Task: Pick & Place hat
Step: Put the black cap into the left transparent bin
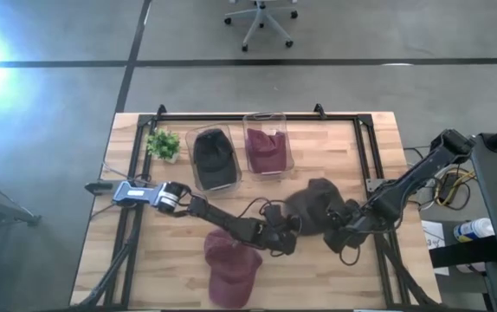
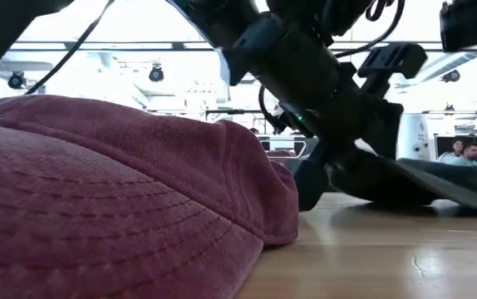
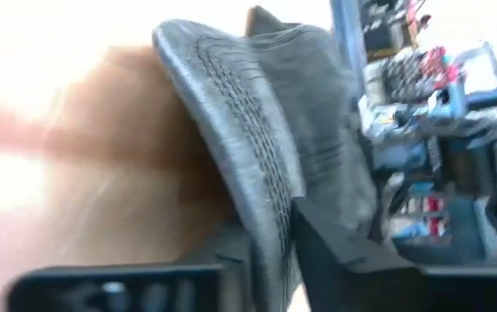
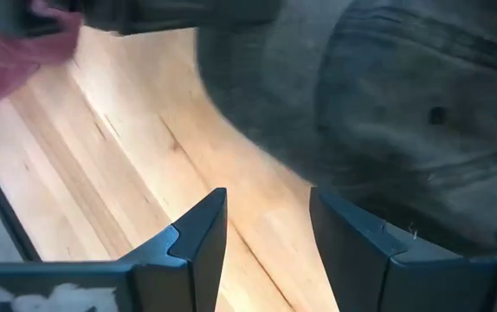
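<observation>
While gray hat (image 1: 316,201) lies mid-table | left claw (image 1: 290,236) pinches its brim | right claw (image 4: 266,230) spread beside.

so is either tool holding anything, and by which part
The left tool is closed on the stitched brim edge of the dark grey fabric cap. The right tool stands open beside the cap, holding nothing.

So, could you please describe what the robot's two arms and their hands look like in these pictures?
Both arms are dark, nearly black, built of jointed segments. The left arm has a silver-grey section with a blue patch near its base, and thin black cables loop along it. The right arm is black throughout. The right hand has two flat, dark blue-grey fingers with angular, wedge-shaped tips. The left hand is likewise dark and blocky.
</observation>
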Available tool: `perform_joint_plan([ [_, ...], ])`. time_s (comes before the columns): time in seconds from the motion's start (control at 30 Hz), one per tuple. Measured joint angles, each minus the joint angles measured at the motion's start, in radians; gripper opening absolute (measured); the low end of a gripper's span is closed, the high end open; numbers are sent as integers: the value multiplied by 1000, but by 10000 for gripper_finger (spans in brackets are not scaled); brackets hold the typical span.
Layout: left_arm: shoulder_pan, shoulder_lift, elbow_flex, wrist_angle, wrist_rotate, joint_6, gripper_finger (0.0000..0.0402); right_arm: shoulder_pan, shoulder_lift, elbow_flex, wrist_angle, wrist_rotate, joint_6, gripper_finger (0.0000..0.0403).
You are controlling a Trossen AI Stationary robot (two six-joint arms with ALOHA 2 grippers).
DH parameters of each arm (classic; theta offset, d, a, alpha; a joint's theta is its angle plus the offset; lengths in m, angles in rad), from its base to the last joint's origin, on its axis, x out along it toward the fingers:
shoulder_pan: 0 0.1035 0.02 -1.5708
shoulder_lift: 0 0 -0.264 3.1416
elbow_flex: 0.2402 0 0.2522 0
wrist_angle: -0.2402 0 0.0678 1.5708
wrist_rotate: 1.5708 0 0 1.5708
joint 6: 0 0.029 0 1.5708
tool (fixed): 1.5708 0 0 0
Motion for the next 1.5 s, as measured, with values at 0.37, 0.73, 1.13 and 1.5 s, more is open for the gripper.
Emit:
perform_joint_plan([
  [0.37, -62, -135, -1, -77, -96, 187, 7, 97, -3, 270, -378, 231, 57, 162],
  [0.73, -231, -317, 0, -331, -680, 27, 6, 129, -5, 440, -576, 409, 83, 162],
  [1.13, -146, -453, -51, -511, -773, 196, 6, 129, -5, 528, -688, 454, 84, 162],
  [1.5, 70, -649, -115, -735, -283, 441, 6, 129, -11, 487, -713, 309, 113, 162],
])
